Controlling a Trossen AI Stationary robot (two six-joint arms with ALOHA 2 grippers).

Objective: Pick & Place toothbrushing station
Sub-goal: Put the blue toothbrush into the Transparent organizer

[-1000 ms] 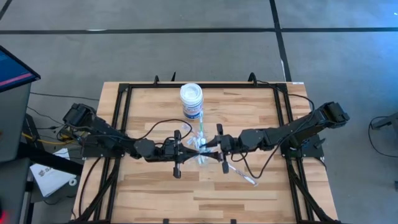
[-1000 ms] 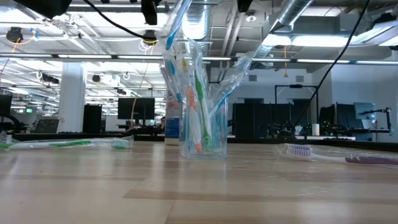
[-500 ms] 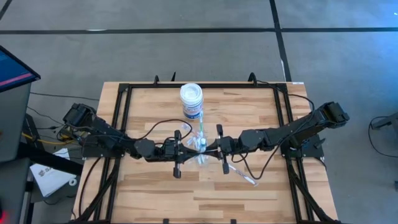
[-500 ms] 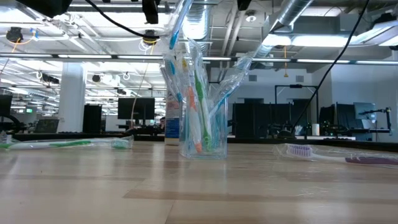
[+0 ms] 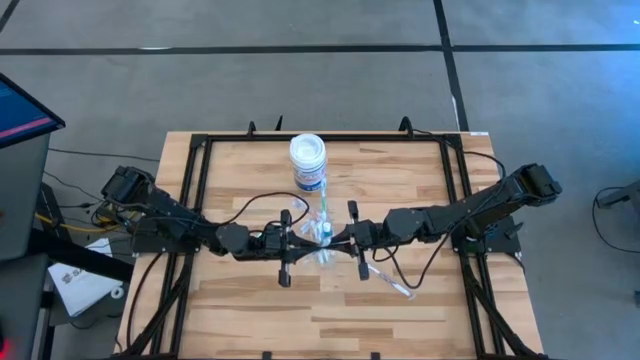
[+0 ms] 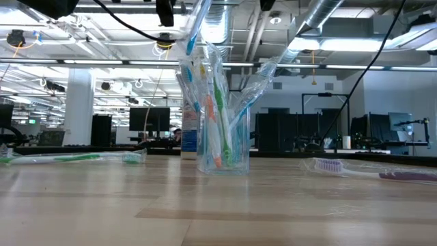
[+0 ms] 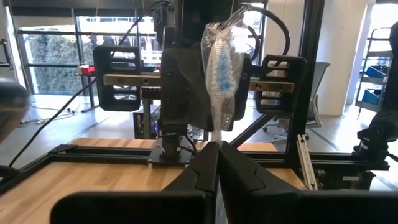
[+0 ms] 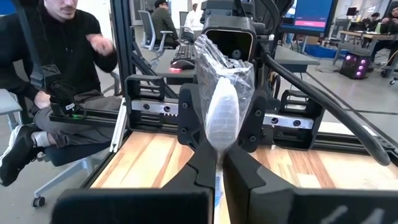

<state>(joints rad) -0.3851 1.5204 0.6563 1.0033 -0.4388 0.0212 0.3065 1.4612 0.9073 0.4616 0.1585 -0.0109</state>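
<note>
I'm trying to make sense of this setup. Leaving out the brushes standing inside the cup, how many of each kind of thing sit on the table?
Clear cup: 1
White jar: 1
Toothbrushes lying flat: 2, a green one and a purple-bristled one
Total: 4

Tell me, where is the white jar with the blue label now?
In the high view, the white jar stands near the table's far edge, about mid-width, just beyond the clear cup of toothbrushes where the two grippers meet.
</note>
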